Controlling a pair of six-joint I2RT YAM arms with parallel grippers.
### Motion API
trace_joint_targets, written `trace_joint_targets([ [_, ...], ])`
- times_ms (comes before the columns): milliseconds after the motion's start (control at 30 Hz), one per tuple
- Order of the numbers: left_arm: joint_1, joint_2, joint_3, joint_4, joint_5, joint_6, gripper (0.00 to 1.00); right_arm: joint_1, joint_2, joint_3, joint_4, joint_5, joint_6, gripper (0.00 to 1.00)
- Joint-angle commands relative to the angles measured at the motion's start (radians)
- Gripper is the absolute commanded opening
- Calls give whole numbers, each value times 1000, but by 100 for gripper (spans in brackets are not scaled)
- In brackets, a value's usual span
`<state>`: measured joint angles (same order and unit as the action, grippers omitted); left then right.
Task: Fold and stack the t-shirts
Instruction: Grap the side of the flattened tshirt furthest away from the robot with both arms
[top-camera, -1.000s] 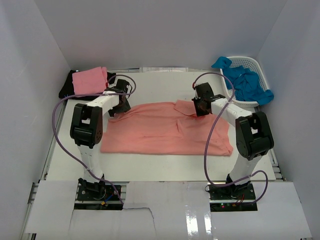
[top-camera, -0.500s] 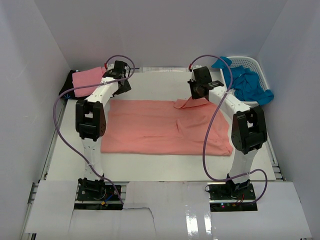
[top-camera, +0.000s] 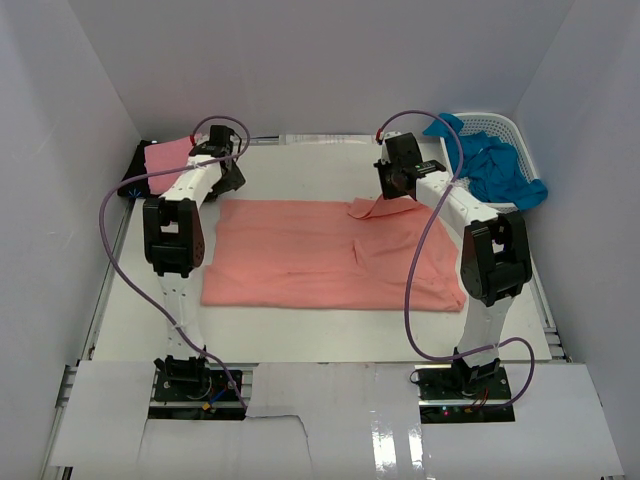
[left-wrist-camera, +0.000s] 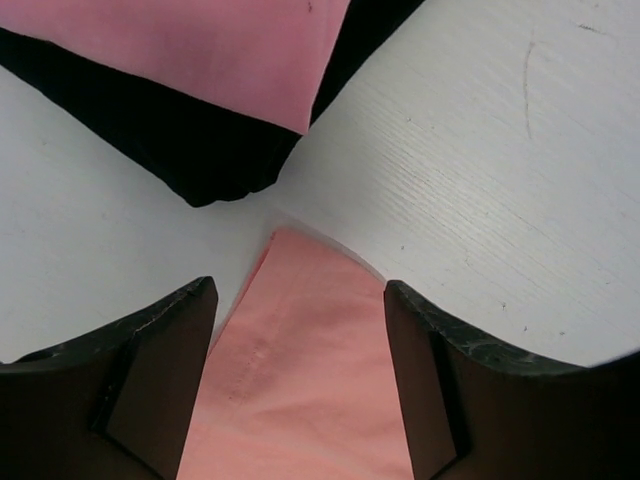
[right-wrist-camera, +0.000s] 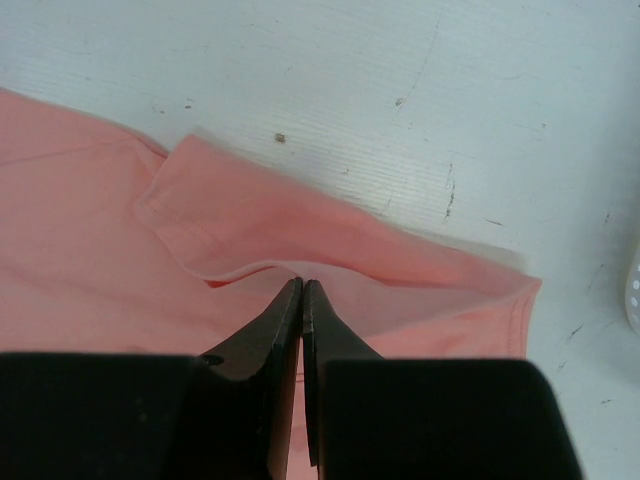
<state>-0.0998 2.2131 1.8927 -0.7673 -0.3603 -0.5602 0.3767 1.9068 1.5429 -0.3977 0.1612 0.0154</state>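
Big shirt: The big salmon-coral soft cloth t-shirt (top-camera: 320, 260) lies spread out in the middle of the white wooden table (top-camera: 310, 165). It is mostly flat. A flap on its far edge, toward the right, is turned over and a bit bunched.

Left gripper: The left gripper (top-camera: 224, 176) (left-wrist-camera: 295, 295) is near the far left corner of the table, over the far left corner of the big shirt. Its two black fingers (left-wrist-camera: 150, 380) are wide apart. A pointed tip of the big shirt lies on the table between them. The fingers are not squeezing it.

Right gripper: The right gripper (top-camera: 396, 190) (right-wrist-camera: 302, 285) is at the far edge of the big shirt, on the right side. Its fingers are pressed together with just a thin line between them. They pinch a fold of the big shirt, right at the turned-over flap.

Pile: A folded light pink cloth t-shirt (top-camera: 168, 156) (left-wrist-camera: 210, 50) lies on top of a black cloth t-shirt (top-camera: 133, 180) (left-wrist-camera: 190, 150) in the far left corner of the table. The pile is just beside the left gripper and near the tip of the big shirt, but not touching it.

Basket: A white plastic lattice basket (top-camera: 500, 122) sits at the far right corner. Bright blue cloth t-shirts (top-camera: 495, 168) are heaped in it, and some blue cloth hangs over its rim.
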Motion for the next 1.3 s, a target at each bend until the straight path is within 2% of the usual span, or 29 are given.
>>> trace_joint_targets([
  [0, -6, 19, 6, -7, 6, -7, 77, 2, 0, 40, 5, -3, -9, 8],
  [500, 6, 31, -29, 14, 14, -24, 74, 2, -5, 22, 5, -8, -38, 8],
  [800, 34, 39, -40, 26, 70, -44, 72, 2, -15, -20, 14, -22, -40, 8],
  [867, 37, 43, -44, 31, 72, -44, 70, 2, -20, -24, 17, -20, -40, 8],
  [1133, 46, 59, -58, 30, 57, -49, 51, 2, -26, -24, 17, -19, -42, 8],
  [1267, 46, 56, -64, 31, 54, -52, 48, 2, -25, -26, 17, -19, -40, 8],
])
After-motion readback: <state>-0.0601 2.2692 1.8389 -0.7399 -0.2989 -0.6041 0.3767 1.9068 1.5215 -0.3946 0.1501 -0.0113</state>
